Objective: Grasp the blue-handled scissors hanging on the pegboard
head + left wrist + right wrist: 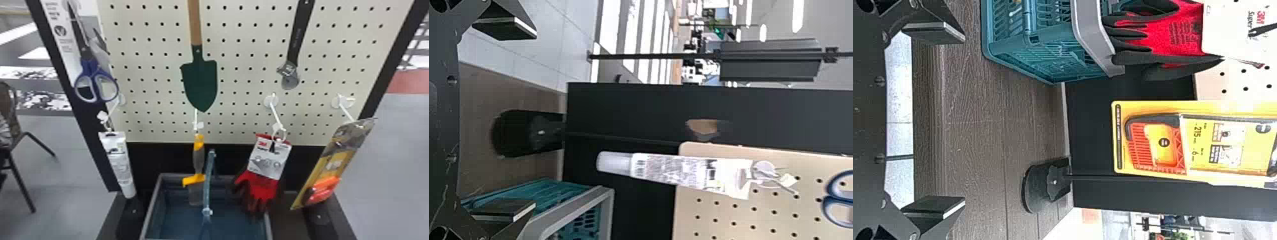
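Observation:
The blue-handled scissors [96, 83] hang at the upper left of the pegboard [153, 95] in the head view, blades up and handles down, against a white card. In the left wrist view the handles of the scissors [827, 205] show at the far edge, well away from my left gripper [504, 120], which stands open with its two fingers wide apart and nothing between them. My right gripper [935, 122], in the right wrist view, is also open and holds nothing; a packaged orange saw [1158, 145] hangs beyond it.
A white tube [119, 164] hangs below the scissors. Also on the pegboard are a green trowel [200, 83], a wrench [294, 51], red gloves [260, 185] and a yellow-handled tool [198, 143]. A basket [156, 198] stands beneath, on a dark base [978, 150].

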### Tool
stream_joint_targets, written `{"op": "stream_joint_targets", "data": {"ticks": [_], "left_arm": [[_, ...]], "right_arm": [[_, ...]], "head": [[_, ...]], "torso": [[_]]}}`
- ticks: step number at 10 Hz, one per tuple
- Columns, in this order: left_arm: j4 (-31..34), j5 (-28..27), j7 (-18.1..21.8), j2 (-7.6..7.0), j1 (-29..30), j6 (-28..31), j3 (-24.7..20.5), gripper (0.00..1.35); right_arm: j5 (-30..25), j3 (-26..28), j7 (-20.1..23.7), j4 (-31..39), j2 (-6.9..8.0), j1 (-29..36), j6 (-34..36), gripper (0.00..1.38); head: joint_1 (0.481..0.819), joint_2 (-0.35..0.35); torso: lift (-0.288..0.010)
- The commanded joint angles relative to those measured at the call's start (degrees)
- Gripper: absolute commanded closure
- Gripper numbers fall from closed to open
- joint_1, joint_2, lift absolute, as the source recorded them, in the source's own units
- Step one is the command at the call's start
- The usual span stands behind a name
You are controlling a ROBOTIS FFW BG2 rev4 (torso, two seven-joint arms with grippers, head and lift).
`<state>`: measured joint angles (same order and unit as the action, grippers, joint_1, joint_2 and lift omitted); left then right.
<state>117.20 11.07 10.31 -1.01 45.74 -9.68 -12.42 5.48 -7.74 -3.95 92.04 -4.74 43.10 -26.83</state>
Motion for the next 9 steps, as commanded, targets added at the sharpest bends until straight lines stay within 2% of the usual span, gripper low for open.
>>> {"op": "stream_joint_targets", "data": {"ticks": [1, 2, 4, 6, 7, 9], "left_arm": [[3.1, -1.7, 2.6, 1.16, -2.6, 3.4, -3.4, 0.12], [4.9, -2.5, 5.2, 1.16, -4.6, 6.2, -5.5, 0.12], [9.4, -5.6, 13.5, 1.16, -10.8, 14.8, -9.8, 0.12], [11.8, -6.8, 18.6, 0.92, -16.2, 20.1, -11.7, 0.12], [12.8, -6.9, 21.4, 0.13, -18.8, 23.3, -12.5, 0.12], [15.2, -7.5, 26.2, -2.33, -23.7, 29.2, -13.9, 0.12]], "right_arm": [[-0.1, 0.0, 0.0, 0.0, 0.00, 0.0, 0.2, 0.15], [-0.1, -0.1, 0.0, 0.0, 0.00, 0.0, 0.2, 0.15], [-0.3, 0.0, 0.0, 0.0, 0.09, 0.0, 0.3, 0.15], [-0.5, 0.0, 0.0, 0.0, 0.09, 0.0, 0.5, 0.15], [-0.6, -0.1, 0.1, 0.0, 0.09, 0.0, 0.6, 0.15], [-0.6, -0.1, 0.1, 0.0, 0.09, 0.0, 0.7, 0.15]], "head": [[0.549, 0.000], [0.549, 0.000], [0.549, 0.000], [0.549, 0.000], [0.549, 0.000], [0.549, 0.000]], "torso": [[-0.100], [-0.100], [-0.100], [-0.100], [-0.100], [-0.100]]}}
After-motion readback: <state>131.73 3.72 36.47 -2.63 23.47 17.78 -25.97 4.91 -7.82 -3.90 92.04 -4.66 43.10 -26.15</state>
